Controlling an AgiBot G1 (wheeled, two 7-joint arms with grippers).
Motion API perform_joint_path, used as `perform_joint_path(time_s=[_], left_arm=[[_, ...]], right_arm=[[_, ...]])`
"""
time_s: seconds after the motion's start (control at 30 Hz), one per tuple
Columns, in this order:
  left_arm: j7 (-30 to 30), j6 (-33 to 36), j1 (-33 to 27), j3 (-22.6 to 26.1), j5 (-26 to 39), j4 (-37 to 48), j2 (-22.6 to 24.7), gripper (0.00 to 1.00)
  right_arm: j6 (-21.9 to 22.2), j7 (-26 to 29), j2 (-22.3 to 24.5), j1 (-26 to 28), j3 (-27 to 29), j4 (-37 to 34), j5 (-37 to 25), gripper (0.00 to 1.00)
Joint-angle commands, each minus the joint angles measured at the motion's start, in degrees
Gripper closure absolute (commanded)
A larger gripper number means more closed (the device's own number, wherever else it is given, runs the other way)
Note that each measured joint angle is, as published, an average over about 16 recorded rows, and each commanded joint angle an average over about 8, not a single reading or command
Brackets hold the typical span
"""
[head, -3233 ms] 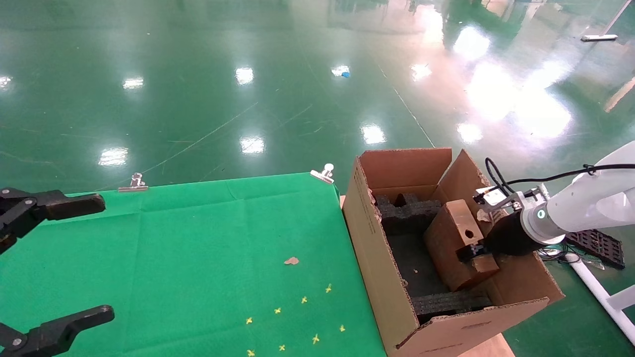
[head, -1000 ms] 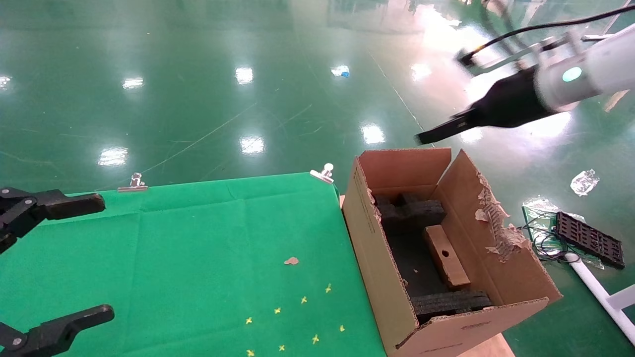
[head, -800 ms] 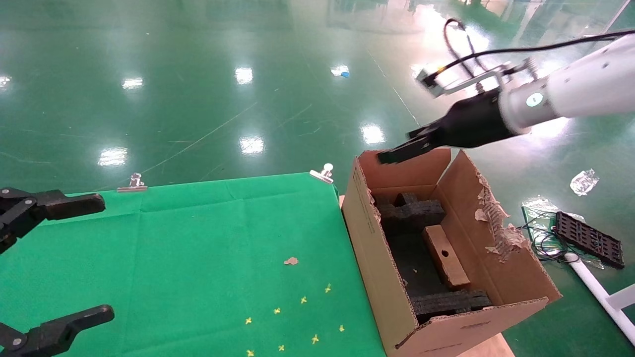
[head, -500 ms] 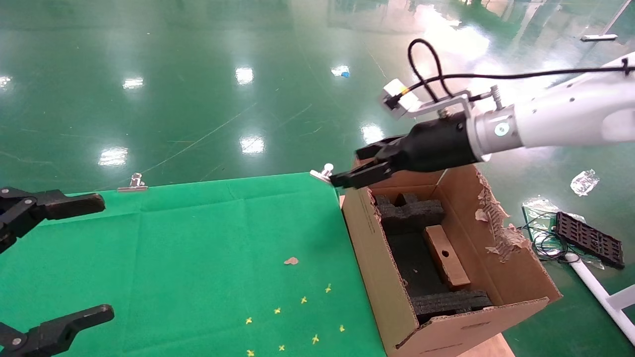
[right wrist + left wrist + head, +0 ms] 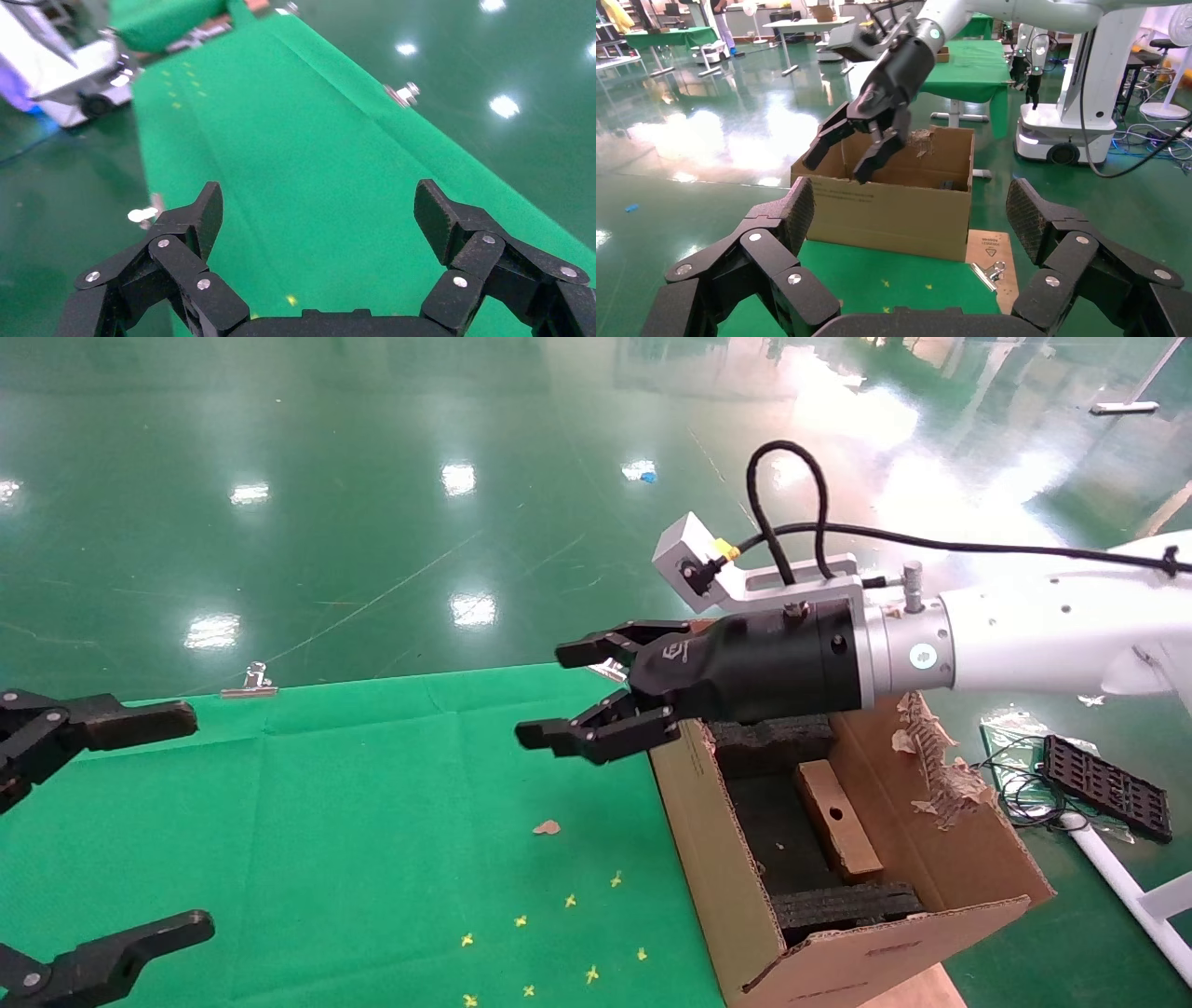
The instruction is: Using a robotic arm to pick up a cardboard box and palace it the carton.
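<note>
The small slim cardboard box (image 5: 836, 819) with a round hole lies inside the large carton (image 5: 726, 887), on black foam padding (image 5: 778, 740). The carton stands at the right end of the green table and also shows in the left wrist view (image 5: 891, 203). My right gripper (image 5: 557, 696) on the white robotic arm (image 5: 1043, 640) is open and empty, held above the table just left of the carton; it also shows in the left wrist view (image 5: 843, 153). My left gripper (image 5: 191, 817) is open and empty at the table's left edge.
The green cloth (image 5: 372, 831) carries small yellow cross marks (image 5: 570, 901) and a brown scrap (image 5: 548, 827). Metal clips (image 5: 250, 682) hold its far edge. A black grid tray and cables (image 5: 1103, 794) lie on the floor right of the carton.
My right gripper let go of the cardboard box in the carton, rose out, then swung left over the carton's left wall to above the table with its fingers open. The left arm stayed still.
</note>
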Motion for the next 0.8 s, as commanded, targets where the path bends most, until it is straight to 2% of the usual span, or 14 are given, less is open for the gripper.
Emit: perform_joint_path(time_s=[0.03, 0.6, 0.8], left_arm=[[0.0, 0.0, 0.0, 0.0, 0.0, 0.0, 0.0, 0.0], [0.0, 0.0, 0.0, 0.1, 0.0, 0.0, 0.0, 0.0], [0.0, 0.0, 0.0, 0.1, -0.1, 0.0, 0.0, 0.0]], right_arm=[[-0.5, -1.1, 0.4, -2.3, 2.7, 2.0, 1.1, 0.0], [-5.2, -10.0, 3.8, -22.2, 25.2, 19.0, 10.3, 0.0], [-6.3, -12.0, 4.7, -27.2, 30.9, 23.3, 12.7, 0.0]])
